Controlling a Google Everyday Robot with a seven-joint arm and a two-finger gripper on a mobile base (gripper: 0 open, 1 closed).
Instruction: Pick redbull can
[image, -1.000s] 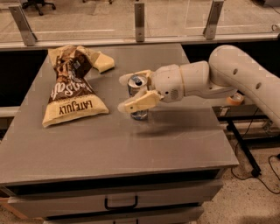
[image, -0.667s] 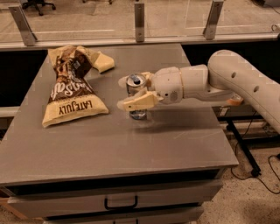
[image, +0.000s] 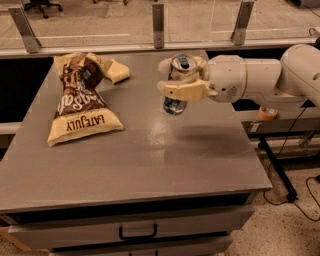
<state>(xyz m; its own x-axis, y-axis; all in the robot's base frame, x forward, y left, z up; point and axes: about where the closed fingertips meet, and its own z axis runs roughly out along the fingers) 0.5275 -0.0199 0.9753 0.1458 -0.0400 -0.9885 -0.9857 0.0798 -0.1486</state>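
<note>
I am gripping the redbull can (image: 175, 105) in my gripper (image: 170, 77), fingers clamped on its sides, the can hanging clear above the table (image: 150, 155), right of the chip bag (image: 80, 105); grasp and lift are looking done, only securing remaining.

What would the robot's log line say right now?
gripper: shut on redbull can | can: upright, held above table | chip bag: lying flat, apart

Pincer (image: 171, 78) holding redbull can (image: 174, 105) above table (image: 175, 165); chip bag (image: 80, 107) well left; front open.
</note>
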